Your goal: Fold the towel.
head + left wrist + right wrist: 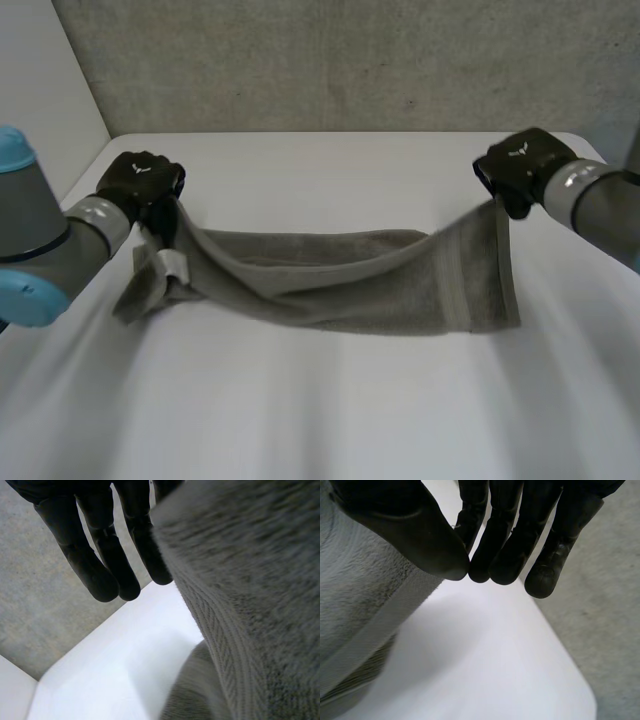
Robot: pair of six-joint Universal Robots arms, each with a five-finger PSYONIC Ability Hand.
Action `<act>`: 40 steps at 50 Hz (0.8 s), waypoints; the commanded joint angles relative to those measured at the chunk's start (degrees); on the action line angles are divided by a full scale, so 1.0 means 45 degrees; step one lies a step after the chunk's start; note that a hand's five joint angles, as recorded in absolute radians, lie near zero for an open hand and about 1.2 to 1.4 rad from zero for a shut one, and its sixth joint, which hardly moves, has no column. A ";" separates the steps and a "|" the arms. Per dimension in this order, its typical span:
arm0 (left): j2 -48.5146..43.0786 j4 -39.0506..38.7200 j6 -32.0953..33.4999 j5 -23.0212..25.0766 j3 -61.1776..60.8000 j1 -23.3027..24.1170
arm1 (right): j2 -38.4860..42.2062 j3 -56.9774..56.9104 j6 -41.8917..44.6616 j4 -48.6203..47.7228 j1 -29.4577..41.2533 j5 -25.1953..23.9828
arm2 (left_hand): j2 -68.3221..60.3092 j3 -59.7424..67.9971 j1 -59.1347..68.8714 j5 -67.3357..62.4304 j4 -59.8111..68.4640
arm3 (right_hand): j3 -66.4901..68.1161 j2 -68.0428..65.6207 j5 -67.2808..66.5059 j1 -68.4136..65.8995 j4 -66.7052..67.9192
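Sagging grey towel, ends pinched aloft by left hand and right hand over white table.

**No writing to read; two small emblems only**

The black left hand carries a small white emblem on its back, a winged or V-like mark with no letters to make out. On the far right, the black right hand bears a matching white emblem on its back, equally wordless. At the left end of the grey terry towel sits a little white tab; any print on it is too small to tell.
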State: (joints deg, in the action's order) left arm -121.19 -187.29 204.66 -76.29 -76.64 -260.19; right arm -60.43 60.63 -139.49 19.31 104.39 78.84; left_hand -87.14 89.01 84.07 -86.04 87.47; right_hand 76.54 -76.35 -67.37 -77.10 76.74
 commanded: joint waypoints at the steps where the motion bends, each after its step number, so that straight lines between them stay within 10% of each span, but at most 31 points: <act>1: -0.0549 -0.0603 0.0675 -0.0937 0.2768 0.0437 | 0.0928 -0.2184 -0.0174 -0.2436 0.0377 0.0585 | 0.1586 -0.2002 -0.0905 0.3565 -0.1659 | 0.0770 -0.0811 -0.0584 -0.0645 0.0724; 6: 0.0599 -0.2863 -0.1660 -0.1289 0.3184 0.0749 | -0.0530 -0.1388 -0.1342 -0.7602 0.0436 0.1052 | 0.1586 -0.2002 -0.0905 0.3565 -0.1659 | 0.0770 -0.0811 -0.0584 -0.0645 0.0724; 12: 0.2165 -0.4163 -0.4636 -0.1193 0.2774 0.0380 | -0.1884 -0.0700 -0.1873 -0.7983 0.0299 0.1288 | 0.1586 -0.2002 -0.0905 0.3565 -0.1659 | 0.0770 -0.0811 -0.0584 -0.0645 0.0724; 29: 0.2088 -0.2911 -0.3646 0.1129 -0.2414 -0.0557 | -0.1865 0.2522 -0.1736 -0.4155 -0.0521 -0.1290 | 0.1586 -0.2002 -0.0905 0.3565 -0.1659 | 0.0770 -0.0811 -0.0584 -0.0645 0.0724; 40: 0.4779 -0.2853 -0.1398 0.2440 -0.6656 -0.1377 | -0.5107 0.6468 -0.1775 -0.3706 -0.2279 -0.2267 | 0.1586 -0.2002 -0.0905 0.3565 -0.1659 | 0.0770 -0.0811 -0.0584 -0.0645 0.0724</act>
State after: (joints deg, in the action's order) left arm -107.00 -200.30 193.85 -67.42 -97.87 -263.91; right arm -74.71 82.29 -147.26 2.26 98.58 70.32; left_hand -87.14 89.05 84.07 -86.04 87.47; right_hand 76.54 -76.35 -67.37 -77.13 76.74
